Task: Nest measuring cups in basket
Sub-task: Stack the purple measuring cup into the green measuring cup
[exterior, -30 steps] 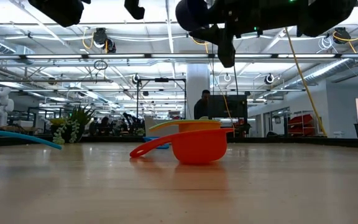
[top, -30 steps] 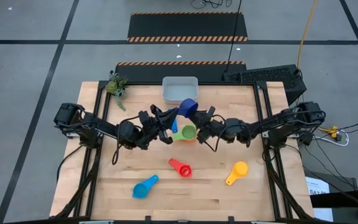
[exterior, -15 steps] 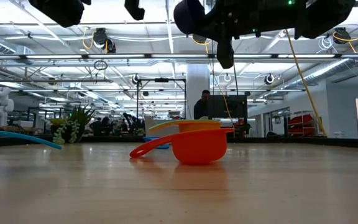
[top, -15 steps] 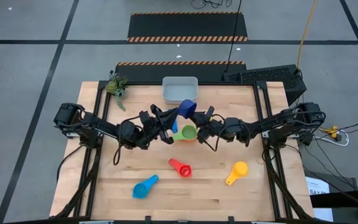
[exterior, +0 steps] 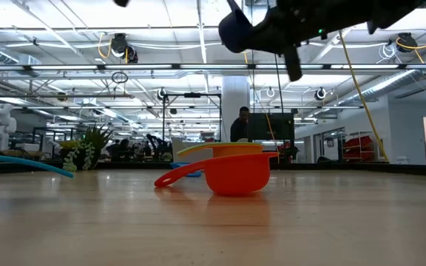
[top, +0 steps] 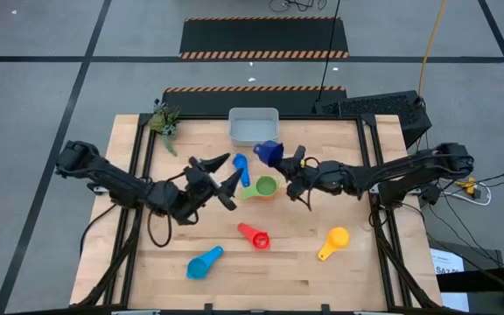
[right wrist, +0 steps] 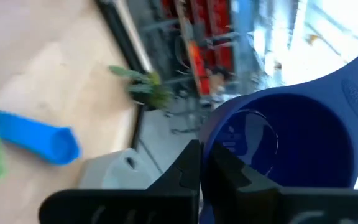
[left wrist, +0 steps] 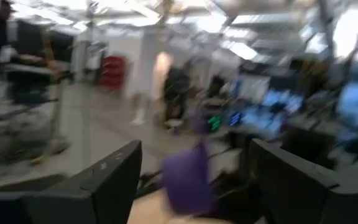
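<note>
Navy cup [top: 267,152] pinched in the right gripper [top: 289,164], aloft just short of the basket [top: 253,126] at the table's far edge. Carry it level over the green cup — then release low. Left gripper [top: 221,171] hangs wide, empty, mid-table.

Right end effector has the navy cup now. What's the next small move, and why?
Probably carry the navy cup toward the green cup to nest it: the right end effector is shut on it beside the empty-looking basket, and the left end effector stands open and clear.
</note>
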Available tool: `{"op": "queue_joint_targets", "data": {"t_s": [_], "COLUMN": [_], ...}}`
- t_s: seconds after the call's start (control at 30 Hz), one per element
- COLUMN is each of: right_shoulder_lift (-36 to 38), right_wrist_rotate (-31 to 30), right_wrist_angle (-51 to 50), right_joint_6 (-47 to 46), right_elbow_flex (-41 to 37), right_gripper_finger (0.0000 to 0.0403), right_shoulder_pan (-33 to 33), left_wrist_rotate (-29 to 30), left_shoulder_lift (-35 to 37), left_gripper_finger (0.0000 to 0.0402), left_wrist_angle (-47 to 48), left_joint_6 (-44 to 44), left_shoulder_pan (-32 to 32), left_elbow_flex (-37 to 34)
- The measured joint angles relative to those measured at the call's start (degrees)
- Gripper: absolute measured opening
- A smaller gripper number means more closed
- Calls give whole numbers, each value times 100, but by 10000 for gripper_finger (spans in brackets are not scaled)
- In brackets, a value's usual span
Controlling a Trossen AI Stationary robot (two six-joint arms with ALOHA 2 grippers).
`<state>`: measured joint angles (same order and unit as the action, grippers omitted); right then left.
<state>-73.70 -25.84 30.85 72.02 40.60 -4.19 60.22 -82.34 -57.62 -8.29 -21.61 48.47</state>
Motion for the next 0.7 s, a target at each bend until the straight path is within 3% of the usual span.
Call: {"op": "queue_joint_targets", "data": {"t_s": [0.1, 0.3, 0.43, 0.7], "right_shoulder_lift": [444, 797, 570, -32], "right_wrist_rotate": [589, 1444, 2217, 3026], "right_wrist_angle": [-749, -2152, -3452, -4961], "right_joint_6": [-252, -1158, -1404, -1364], "right_elbow_flex": [2, 300, 896, 1851], "right_gripper_finger": [1, 1, 0, 0], "right_shoulder_pan": [57, 274, 338, 531], "left_wrist_rotate": [275, 314, 318, -1], "left_shoulder_lift": [230, 472, 483, 464], "left_gripper_finger": [301, 260, 232, 214], "left_wrist_angle": [1014, 2905, 3718, 4863], "left_joint_6": [409, 1666, 2414, 3065], "left_shoulder_pan": [-131, -194, -194, 47], "left_elbow_flex": [0, 1, 0, 2]}}
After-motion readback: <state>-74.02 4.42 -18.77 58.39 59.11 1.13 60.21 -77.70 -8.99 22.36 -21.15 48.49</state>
